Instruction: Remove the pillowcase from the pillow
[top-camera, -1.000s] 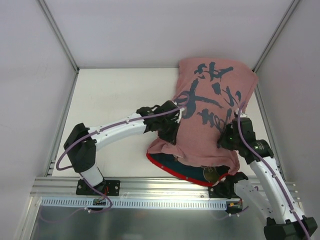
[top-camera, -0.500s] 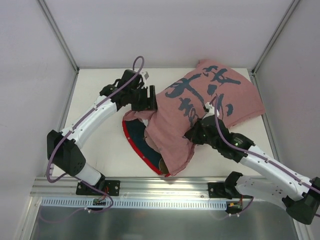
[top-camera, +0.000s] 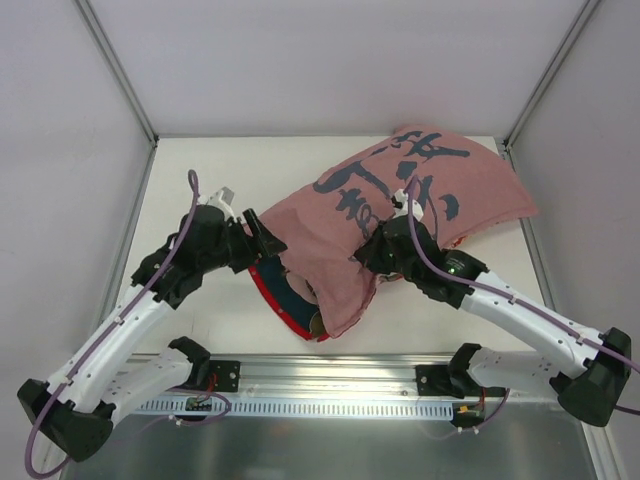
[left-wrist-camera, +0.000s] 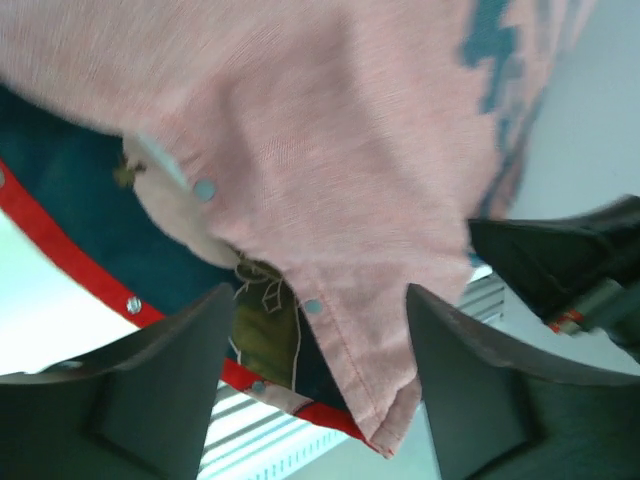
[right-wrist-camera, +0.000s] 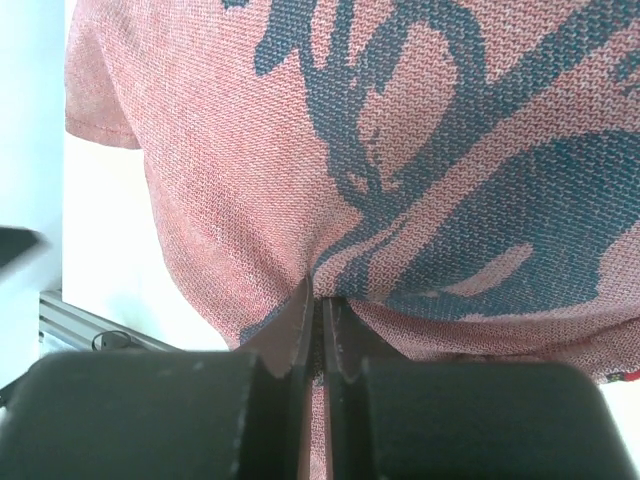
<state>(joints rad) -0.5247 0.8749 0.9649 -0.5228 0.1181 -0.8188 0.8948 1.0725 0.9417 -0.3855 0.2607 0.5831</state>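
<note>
— Top external view first: our pillowcase (top-camera: 430, 195) lies slantwise on the table (top-camera: 200, 180), its long axis running from the red-trimmed mouth (top-camera: 283, 308) at the near left to the closed end at the far right. Which of our grippers is nearer that mouth?

— The left gripper (left-wrist-camera: 318, 320). Its fingers stand wide apart with nothing held. The mouth, showing its navy lining (left-wrist-camera: 70, 200), lies just ahead of them.

— And our right gripper (right-wrist-camera: 320, 300)?

— Pressed together on a small fold of the pink cloth, roughly midway along the cover on its near side, well away from the mouth.

— Where is the pillow?

— Inside, we judge, since the cover looks plump toward the far right. We cannot make out any white cushion for certain.

— Then the separation must run along that slant.

— We think so. The opening faces the left arm, so that arm is the one placed to reach in, while our right pinch anchors the cloth or draws it toward the far right.
</note>
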